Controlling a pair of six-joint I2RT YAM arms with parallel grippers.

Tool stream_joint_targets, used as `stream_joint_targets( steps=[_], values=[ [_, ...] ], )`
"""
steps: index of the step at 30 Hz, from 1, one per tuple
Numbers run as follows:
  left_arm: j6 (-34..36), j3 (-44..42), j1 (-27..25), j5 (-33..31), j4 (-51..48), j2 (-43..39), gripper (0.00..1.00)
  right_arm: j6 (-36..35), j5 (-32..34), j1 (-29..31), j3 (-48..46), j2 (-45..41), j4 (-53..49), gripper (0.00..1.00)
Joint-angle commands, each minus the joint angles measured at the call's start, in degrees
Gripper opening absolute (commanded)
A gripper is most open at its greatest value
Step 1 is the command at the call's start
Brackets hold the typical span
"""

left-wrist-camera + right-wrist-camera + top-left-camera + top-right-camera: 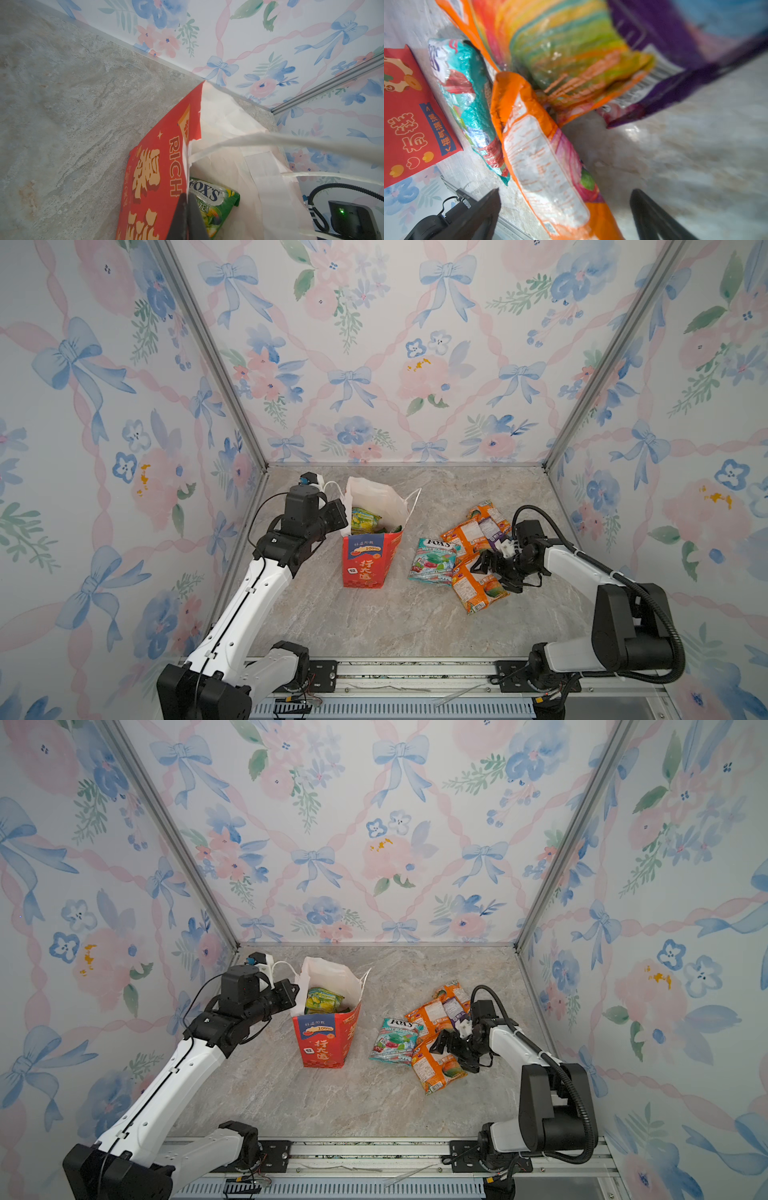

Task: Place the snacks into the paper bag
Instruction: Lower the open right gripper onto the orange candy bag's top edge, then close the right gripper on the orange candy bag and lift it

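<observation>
Left end effector (187,202): clenched on paper bag (365,568) rim, centre frame; props mouth open.
Right end effector (490,568): released, jaws astride orange snack (478,593), centre-right; likely poised for pickup.

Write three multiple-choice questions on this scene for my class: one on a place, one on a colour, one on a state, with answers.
1. In both top views, where does the teal packet lie from the paper bag?
A. to its right, on the table
B. inside it
C. behind it

2. What colour is the FOX'S packet inside the bag?
A. purple
B. green
C. orange

3. How is the left tool?
A. open above the table
B. shut on a packet
C. shut on the bag's rim

Answers:
1 A, it lies flat beside the orange packets.
2 B, the left wrist view shows its green wrapper.
3 C, it pinches the bag's edge in that view.
</observation>
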Motion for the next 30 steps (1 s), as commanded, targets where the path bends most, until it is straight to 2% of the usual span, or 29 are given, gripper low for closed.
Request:
stream_joint_targets(
  steps=[1,6,11,24,30],
  values=[
    [-0.08,-0.78,-0.29,-0.55,0.00,-0.69,0.00,-0.54,-2.23,2.04,-0.81,1.62,2.05,0.97],
    [-0.10,-0.91,-0.27,-0.37,-0.07,-0.91,0.00,-0.62,-2.70,3.84,-0.35,2.73,3.27,0.90],
    [-0.05,-0.86,-0.31,-0.39,-0.04,-1.11,0.00,-0.78,-2.95,5.27,0.47,3.77,3.47,0.77],
    [0.10,-1.04,-0.31,-0.33,-0.11,-1.46,0.00,-0.52,-2.32,6.33,4.83,1.45,0.64,0.40],
    [0.09,-1.26,-0.23,-0.43,-0.04,-1.96,0.00,-1.23,-2.53,6.48,7.56,-0.03,-1.62,0.19]
  ],
)
